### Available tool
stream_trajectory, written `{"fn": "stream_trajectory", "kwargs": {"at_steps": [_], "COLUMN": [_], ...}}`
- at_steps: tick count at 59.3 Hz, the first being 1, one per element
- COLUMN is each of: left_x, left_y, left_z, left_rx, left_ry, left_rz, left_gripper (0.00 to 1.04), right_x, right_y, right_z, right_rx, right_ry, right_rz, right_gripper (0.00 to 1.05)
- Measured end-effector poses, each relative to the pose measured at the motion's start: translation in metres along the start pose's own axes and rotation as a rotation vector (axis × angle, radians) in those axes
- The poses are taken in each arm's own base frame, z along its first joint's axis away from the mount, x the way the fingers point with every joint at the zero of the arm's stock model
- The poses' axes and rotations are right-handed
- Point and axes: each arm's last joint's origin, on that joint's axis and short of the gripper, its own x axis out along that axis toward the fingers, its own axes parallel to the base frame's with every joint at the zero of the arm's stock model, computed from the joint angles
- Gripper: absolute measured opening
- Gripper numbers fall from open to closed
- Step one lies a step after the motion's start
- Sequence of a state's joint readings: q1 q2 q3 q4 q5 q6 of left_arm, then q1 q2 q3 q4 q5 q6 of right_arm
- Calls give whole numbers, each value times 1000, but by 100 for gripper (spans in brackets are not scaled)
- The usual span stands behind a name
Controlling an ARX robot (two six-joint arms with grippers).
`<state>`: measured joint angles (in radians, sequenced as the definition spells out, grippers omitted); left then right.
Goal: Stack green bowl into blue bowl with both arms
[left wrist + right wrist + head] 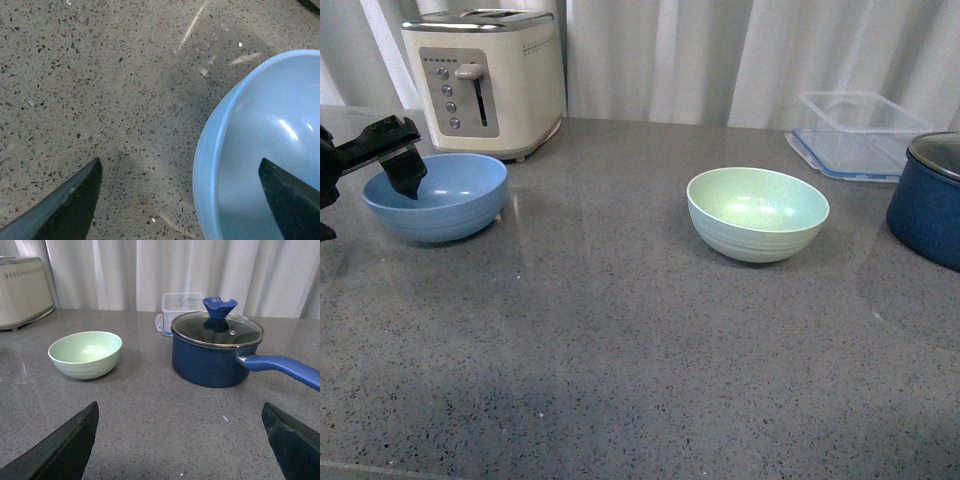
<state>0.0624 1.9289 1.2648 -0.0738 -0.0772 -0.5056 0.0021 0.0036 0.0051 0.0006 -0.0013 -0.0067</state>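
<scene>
We held the left gripper (pixel 179 167) spread astride the blue bowl's (pixel 450 205) nine-o'clock rim, ready to pinch; our right gripper (pixel 180 410) gaped empty.

Cream toaster (pixel 485 80) just beyond left gripper (pixel 179 161); navy lidded pot (pixel 210 360) ahead of right gripper (pixel 179 403), clear container (pixel 180 302) behind pot; grey speckled counter (pixel 620 350) underneath.

Kitchen setting: speckled grey stone tabletop (pixel 640 340) bearing a cream toaster (pixel 485 80), a lidded navy saucepan (pixel 217 347) and a clear food container (pixel 855 132), backed by white curtains (pixel 720 50).
</scene>
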Motion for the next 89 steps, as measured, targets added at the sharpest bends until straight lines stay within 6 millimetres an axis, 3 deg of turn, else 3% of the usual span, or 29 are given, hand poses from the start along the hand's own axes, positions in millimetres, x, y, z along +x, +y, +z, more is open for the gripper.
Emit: {"fn": "stream_trajectory", "kwargs": {"at_steps": [35,50,64,80,89], "left_x": [0,-23,-39,-35,-24], "left_y": [-8,-25,-64,-108,-116], "left_z": [3,5,-12,-47,-56], "left_rx": [12,33,96,160,175], "left_ry": [-8,-38,-42,14,39], "left_rz": [1,-52,-131,-186,-169], "left_gripper": [3,4,4,4,4], "right_x": [0,0,0,0,0], "right_y": [0,0,0,0,0], "right_z": [0,0,0,0,0], "right_rx": [0,0,0,0,0], "right_ry": [0,0,0,0,0], "right_rz": [0,0,0,0,0], "right_gripper": [95,95,95,95,95]}}
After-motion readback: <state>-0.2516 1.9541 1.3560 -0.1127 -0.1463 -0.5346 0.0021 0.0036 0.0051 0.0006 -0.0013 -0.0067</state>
